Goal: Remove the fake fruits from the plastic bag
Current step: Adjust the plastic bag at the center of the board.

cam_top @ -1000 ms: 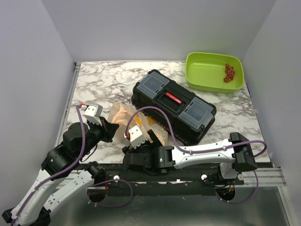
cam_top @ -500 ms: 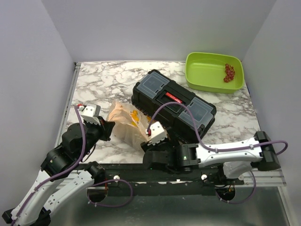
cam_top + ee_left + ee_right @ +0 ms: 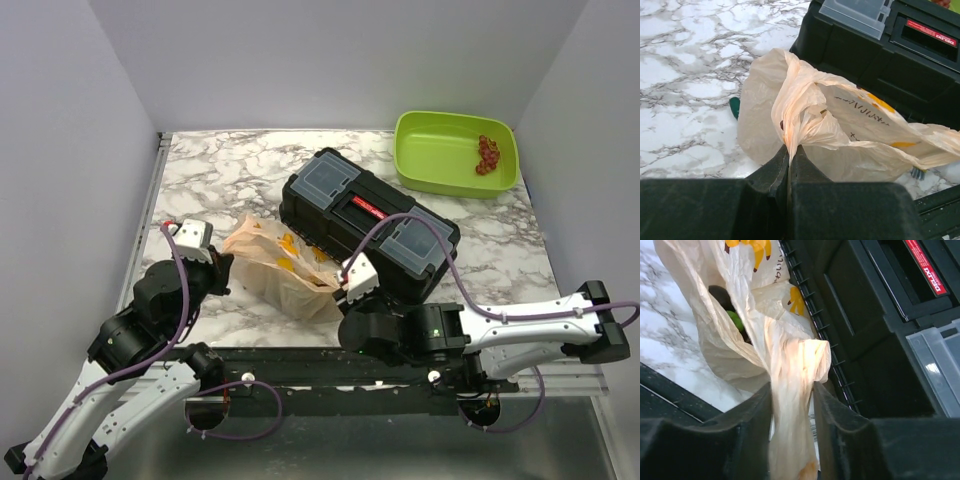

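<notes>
The plastic bag [image 3: 280, 265], tan with banana prints, lies stretched between my two grippers in front of the black toolbox. My left gripper [image 3: 222, 268] is shut on the bag's twisted left end [image 3: 790, 125]. My right gripper [image 3: 345, 285] has its fingers drawn in around the bunched right end [image 3: 790, 370], and the film touches both fingertips. Through the bag's mouth [image 3: 760, 340] in the right wrist view I see fake fruits inside: a dark round one [image 3: 720, 294] and a green one [image 3: 736, 320]. Any other fruits are hidden by the film.
The black toolbox [image 3: 370, 220] lies diagonally just behind the bag, touching it. A lime green bin [image 3: 430, 165] at the back right holds a cluster of red grapes [image 3: 488, 155]. A small dark green piece [image 3: 734, 107] peeks out at the bag's left edge.
My right gripper slid rightward along the bag to its right end and its jaws narrowed around the film. The bag now lies drawn out longer. The left gripper kept its hold.
</notes>
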You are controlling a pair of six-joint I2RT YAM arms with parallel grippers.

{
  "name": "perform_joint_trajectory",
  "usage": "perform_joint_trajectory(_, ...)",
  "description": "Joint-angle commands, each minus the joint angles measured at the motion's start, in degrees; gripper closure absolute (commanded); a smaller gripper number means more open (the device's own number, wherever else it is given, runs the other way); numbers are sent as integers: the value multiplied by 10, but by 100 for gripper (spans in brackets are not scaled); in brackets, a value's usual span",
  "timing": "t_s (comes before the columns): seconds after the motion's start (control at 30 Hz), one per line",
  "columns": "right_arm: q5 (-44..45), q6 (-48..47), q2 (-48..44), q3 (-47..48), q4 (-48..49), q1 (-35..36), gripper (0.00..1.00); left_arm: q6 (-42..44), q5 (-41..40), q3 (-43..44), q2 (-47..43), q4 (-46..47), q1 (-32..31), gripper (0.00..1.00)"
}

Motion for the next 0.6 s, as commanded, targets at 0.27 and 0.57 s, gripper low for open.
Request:
perform_joint_trajectory(0.27,-14,-41,-158,-82,85,-20,74,74,-101,32,3,-29,3,100)
perform_joint_trajectory(0.57,42,37,-221,-91,14,-26,99,77,-107,32,-19,-22,3,100)
